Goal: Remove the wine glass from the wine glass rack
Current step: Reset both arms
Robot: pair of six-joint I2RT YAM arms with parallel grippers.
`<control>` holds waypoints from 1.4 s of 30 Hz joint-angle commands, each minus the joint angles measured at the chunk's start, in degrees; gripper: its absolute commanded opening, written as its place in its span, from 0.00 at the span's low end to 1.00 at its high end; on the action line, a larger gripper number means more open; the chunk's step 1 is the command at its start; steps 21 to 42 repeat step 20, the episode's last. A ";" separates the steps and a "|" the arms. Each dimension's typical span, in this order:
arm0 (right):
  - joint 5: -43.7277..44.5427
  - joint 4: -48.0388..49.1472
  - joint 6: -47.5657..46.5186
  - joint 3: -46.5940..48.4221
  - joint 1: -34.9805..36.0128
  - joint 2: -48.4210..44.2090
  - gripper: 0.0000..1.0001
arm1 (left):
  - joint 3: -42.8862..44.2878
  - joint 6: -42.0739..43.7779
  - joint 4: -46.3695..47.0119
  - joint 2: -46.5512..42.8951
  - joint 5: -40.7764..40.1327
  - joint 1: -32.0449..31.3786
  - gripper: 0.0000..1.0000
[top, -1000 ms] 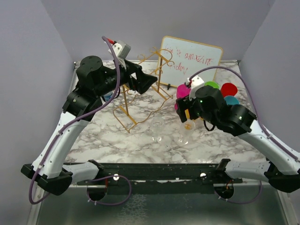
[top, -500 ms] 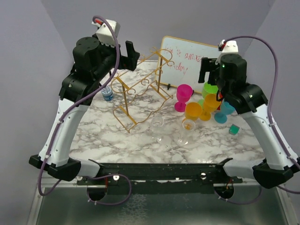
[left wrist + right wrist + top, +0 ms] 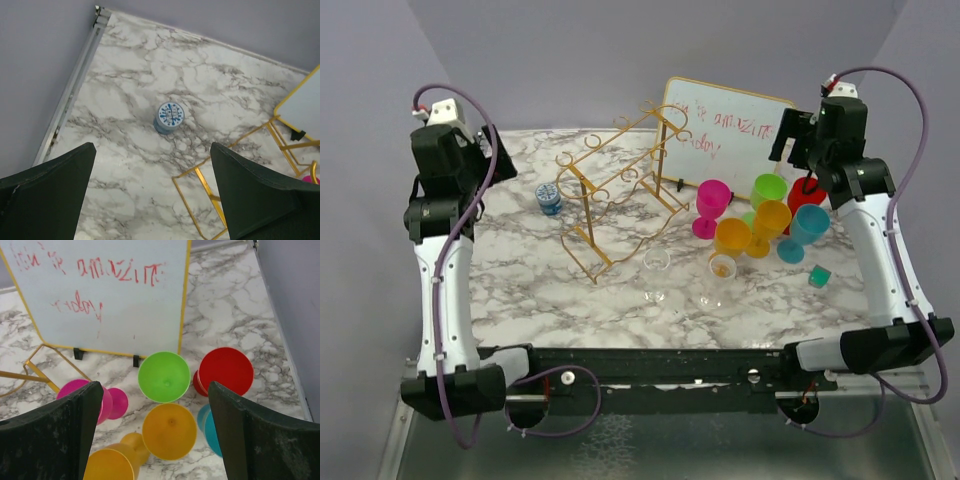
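Left wrist view: the left claw [image 3: 152, 146] is hanging wide and empty over a blue-lidded jar [image 3: 170, 116] on the bench [image 3: 125, 60].
Right wrist view: the right claw [image 3: 155, 385] is gaping wide, holding nothing, above the coloured cups [image 3: 169, 431].
Top external view: the wine glass [image 3: 657, 262] is standing upright on the bench just in front of the wine glass rack [image 3: 620, 190], a second clear glass [image 3: 718, 272] beside it.
Step, judged: removal is looking done.
Advice: the arms are needing height, clearing stems and cups.

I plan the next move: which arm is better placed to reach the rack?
Left, probably: only a small jar stands between the open left pincer and the rack. The right pincer hangs over the cups, whiteboard in its way.
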 commanded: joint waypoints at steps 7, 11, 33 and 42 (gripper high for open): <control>-7.12 3.34 1.68 -11.03 -1.09 -8.70 1.00 | -16.67 -5.29 2.29 -14.54 2.47 0.02 0.99; -3.61 0.04 3.62 -9.45 -1.08 -6.81 1.00 | -16.87 -7.03 2.14 -15.72 -1.61 0.07 0.99; -1.65 3.43 3.32 -12.91 -1.00 -10.21 1.00 | -14.38 -6.78 2.11 -13.23 0.83 0.06 0.99; -1.65 3.43 3.32 -12.91 -1.00 -10.21 1.00 | -14.38 -6.78 2.11 -13.23 0.83 0.06 0.99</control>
